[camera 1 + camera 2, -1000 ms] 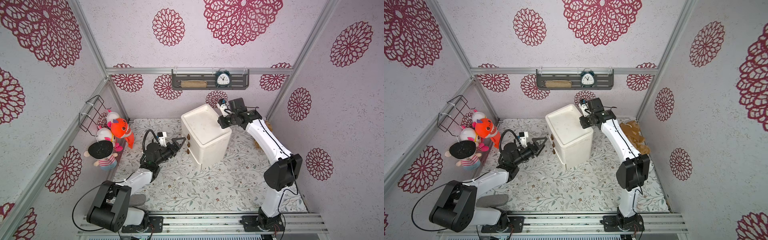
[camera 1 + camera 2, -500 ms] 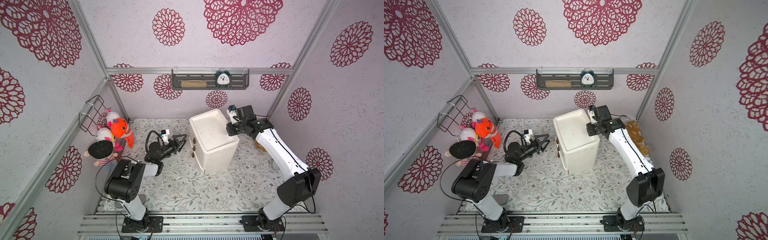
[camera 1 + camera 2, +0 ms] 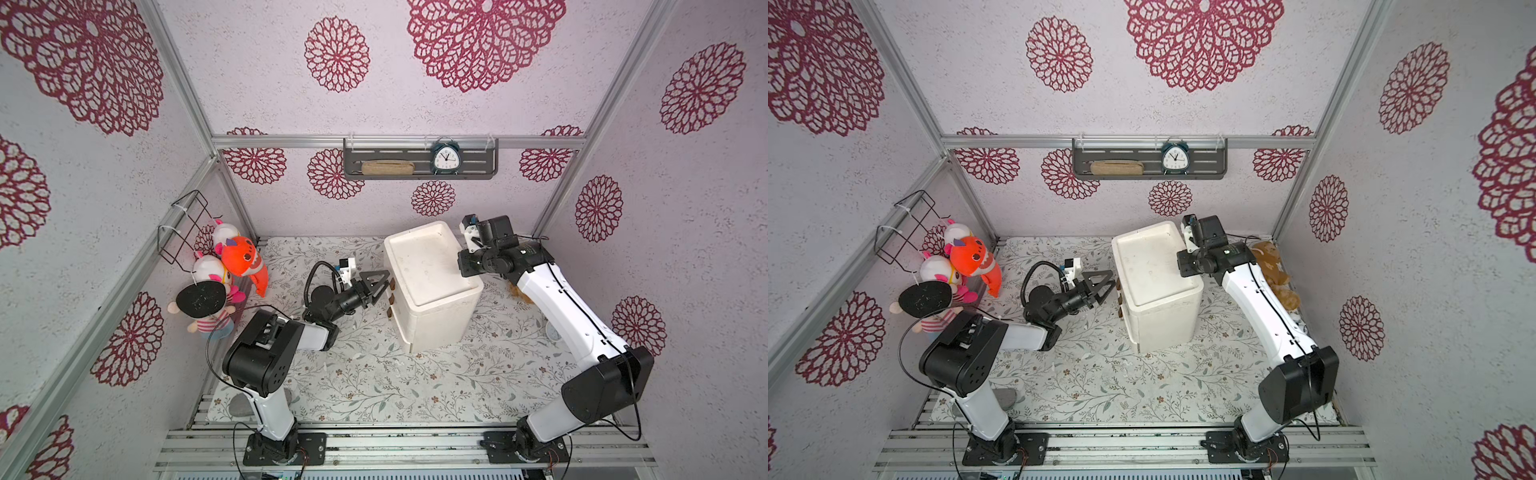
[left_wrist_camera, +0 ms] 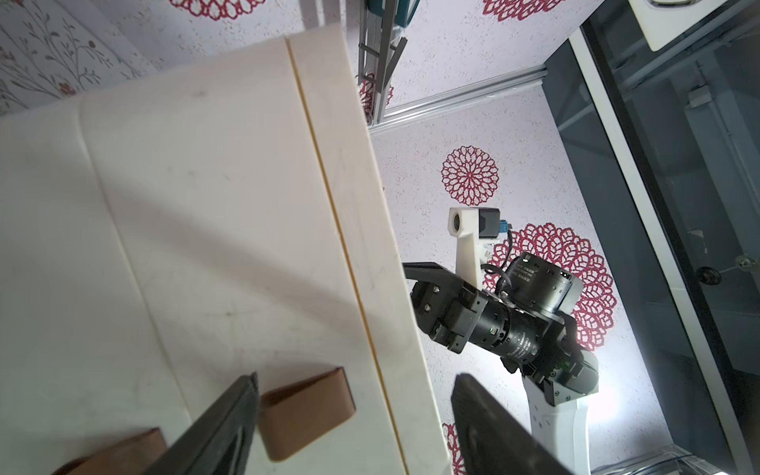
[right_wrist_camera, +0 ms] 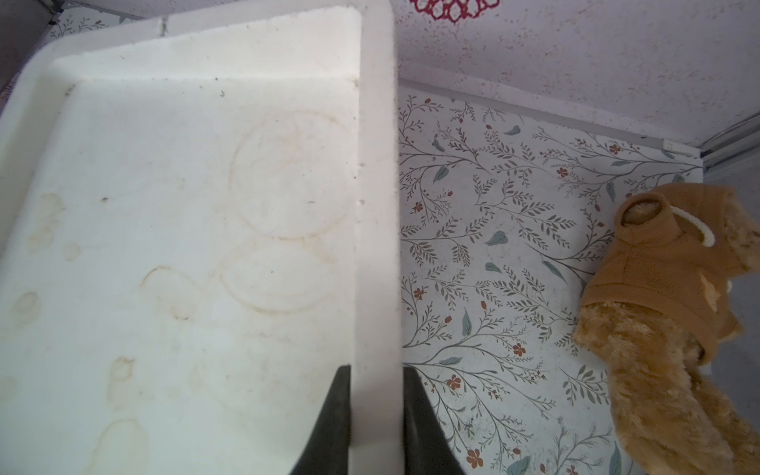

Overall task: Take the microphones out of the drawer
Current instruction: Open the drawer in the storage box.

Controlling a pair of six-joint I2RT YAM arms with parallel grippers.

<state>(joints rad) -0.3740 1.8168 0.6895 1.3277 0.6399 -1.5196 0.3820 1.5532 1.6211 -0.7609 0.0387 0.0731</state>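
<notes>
Microphone: not visible in any view. Every drawer looks closed, so it is presumably inside 1 of them; which 1 I cannot tell.
Cabinet: the white plastic cabinet [image 3: 432,282] stands at the centre of both top views on the floral-patterned table [image 3: 374,374]. Its brown strap handles [image 3: 391,297] face the left of the frame.
Right fingers: the right gripper [image 5: 376,370] is clenched on the cabinet's raised top rim [image 5: 376,205], with 1 finger inside the rim and 1 outside.
Why: probably a brace, so the light cabinet does not slide when a drawer is pulled.
Left fingers: the left gripper [image 3: 387,279] is released, spread wide and grasping nothing. The uppermost handle [image 4: 306,407] sits between its 2 fingers [image 4: 222,419], just beside 1 of them.
Why: lined up to pinch that handle and draw it out.
Left arm: low, reaching from lower left toward the centre, wrist roughly level and aimed at the drawer fronts.
Right arm: rises from the lower right, its long white link sloping toward the centre, wrist bent down over the cabinet's right edge.
Progress: early, with no drawer opened yet.
</notes>
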